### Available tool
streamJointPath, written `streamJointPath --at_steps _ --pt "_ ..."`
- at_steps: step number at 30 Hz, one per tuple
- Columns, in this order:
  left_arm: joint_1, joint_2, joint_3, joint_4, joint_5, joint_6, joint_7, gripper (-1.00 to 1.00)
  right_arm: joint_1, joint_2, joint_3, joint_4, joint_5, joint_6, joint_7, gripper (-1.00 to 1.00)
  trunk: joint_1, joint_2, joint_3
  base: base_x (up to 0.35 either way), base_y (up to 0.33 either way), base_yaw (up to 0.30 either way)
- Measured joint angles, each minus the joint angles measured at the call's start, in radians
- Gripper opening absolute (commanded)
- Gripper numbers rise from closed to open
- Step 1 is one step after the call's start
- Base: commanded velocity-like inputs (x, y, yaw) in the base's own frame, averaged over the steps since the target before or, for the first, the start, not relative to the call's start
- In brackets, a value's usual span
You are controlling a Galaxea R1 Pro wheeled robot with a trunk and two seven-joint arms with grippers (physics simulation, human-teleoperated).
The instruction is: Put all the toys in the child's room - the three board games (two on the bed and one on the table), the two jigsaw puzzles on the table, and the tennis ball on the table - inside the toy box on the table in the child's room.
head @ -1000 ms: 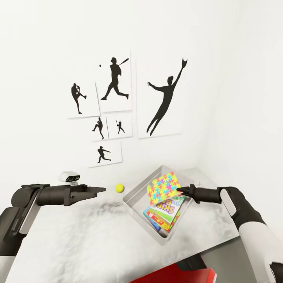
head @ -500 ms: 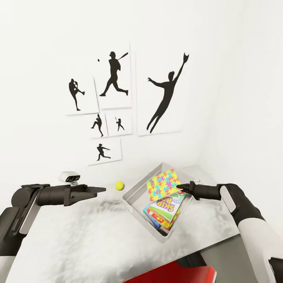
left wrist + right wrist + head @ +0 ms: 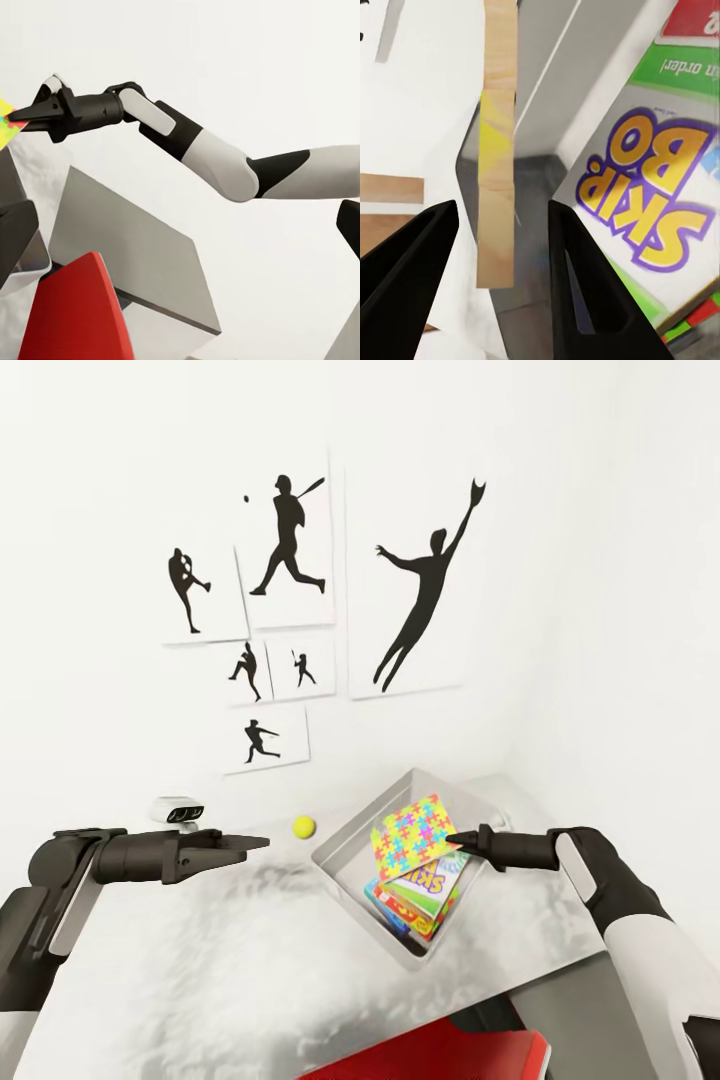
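Observation:
The grey toy box point(image 3: 355, 830) sits on the mottled table point(image 3: 230, 970) near the wall corner. Inside it a colourful jigsaw puzzle point(image 3: 413, 837) leans tilted over a Skip-Bo board game point(image 3: 428, 880) and other boxes. My right gripper point(image 3: 452, 841) is at the puzzle's right edge. In the right wrist view its fingers point(image 3: 412, 285) are open, with the puzzle point(image 3: 497, 165) edge-on between them and Skip-Bo point(image 3: 652, 187) behind. The yellow tennis ball point(image 3: 304, 825) lies left of the box. My left gripper point(image 3: 262, 844) hovers open just left of the ball.
A small white device point(image 3: 180, 810), the wrist camera, is mounted on my left arm. A red object point(image 3: 440, 1055) pokes out below the table's front edge. Baseball silhouette posters point(image 3: 290, 540) hang on the wall behind. The right wall closes in beyond the box.
The whole picture has shifted upward a little, so the camera moved. The right gripper and the puzzle sit slightly lower in the box. The left arm holds still.

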Motion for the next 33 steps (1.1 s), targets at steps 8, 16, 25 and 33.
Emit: streamJointPath --at_steps 8,16,25,33 --pt "0.000 0.000 0.000 0.000 0.000 0.000 0.000 1.00 0.000 -0.007 0.001 0.001 -0.001 0.000 0.000 -1.00 0.000 0.000 -0.013 0.000 0.000 0.000" --pt "0.000 0.000 0.000 0.000 0.001 0.000 0.000 1.00 -0.001 -0.010 0.001 0.001 -0.001 0.000 0.000 -1.00 0.000 0.000 -0.026 0.000 0.000 0.000" --pt "0.000 0.000 0.000 0.000 0.000 0.000 0.000 1.00 -0.001 -0.009 0.001 0.001 -0.001 0.000 0.000 -1.00 0.000 0.000 -0.041 0.000 0.000 0.000" --pt "0.000 0.000 0.000 0.000 0.000 0.000 0.000 1.00 -0.001 -0.010 0.000 -0.001 -0.001 0.000 0.002 -1.00 0.000 0.000 -0.054 0.000 0.000 0.000"
